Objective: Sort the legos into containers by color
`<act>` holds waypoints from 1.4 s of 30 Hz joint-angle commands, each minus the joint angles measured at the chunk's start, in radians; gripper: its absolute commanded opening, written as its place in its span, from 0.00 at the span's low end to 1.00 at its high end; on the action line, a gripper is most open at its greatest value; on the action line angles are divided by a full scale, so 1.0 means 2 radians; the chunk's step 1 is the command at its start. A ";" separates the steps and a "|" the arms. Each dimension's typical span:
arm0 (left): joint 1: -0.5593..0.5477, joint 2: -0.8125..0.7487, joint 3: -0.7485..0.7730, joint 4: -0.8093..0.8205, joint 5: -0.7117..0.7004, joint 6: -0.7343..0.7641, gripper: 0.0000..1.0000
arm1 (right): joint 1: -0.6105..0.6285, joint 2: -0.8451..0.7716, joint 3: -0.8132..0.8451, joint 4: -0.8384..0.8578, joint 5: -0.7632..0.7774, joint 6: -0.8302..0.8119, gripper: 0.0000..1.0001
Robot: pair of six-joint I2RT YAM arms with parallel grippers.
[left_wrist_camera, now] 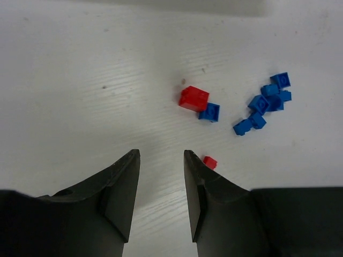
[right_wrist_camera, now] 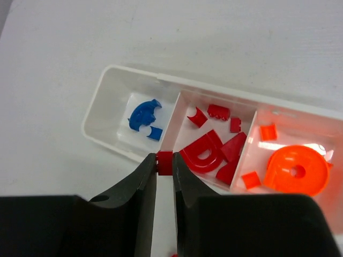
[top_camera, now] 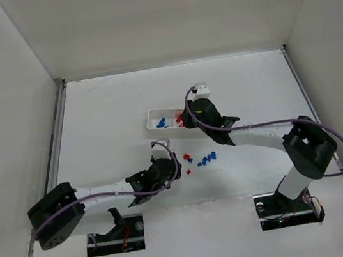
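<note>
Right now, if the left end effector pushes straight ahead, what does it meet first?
Probably the larger red brick, in line with one finger; the gap itself faces bare table. Height unclear.

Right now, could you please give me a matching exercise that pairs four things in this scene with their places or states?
Column 1
1. left gripper
2. right gripper
3. orange ring
4. blue brick cluster

Column 2
A. loose on the table
B. in an end compartment of the tray
C. open, nothing between the fingers
D. shut on a red brick

Pairs: 1-C; 2-D; 3-B; 4-A
</note>
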State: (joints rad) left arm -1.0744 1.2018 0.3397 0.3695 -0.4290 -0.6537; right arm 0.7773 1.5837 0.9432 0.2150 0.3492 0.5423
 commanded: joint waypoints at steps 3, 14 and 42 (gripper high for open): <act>-0.018 0.043 0.039 0.052 0.000 -0.011 0.35 | -0.019 0.054 0.058 -0.002 -0.023 -0.013 0.33; -0.017 0.102 0.067 0.078 0.030 -0.012 0.35 | -0.019 -0.024 -0.023 0.030 -0.011 -0.008 0.46; -0.017 0.201 0.127 0.040 -0.002 0.024 0.32 | 0.014 -0.201 -0.185 0.061 0.016 0.034 0.48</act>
State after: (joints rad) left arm -1.0992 1.6142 0.5846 0.5045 -0.4026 -0.6334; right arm 0.8116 1.2232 0.5983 0.2943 0.3603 0.5907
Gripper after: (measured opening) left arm 0.304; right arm 0.472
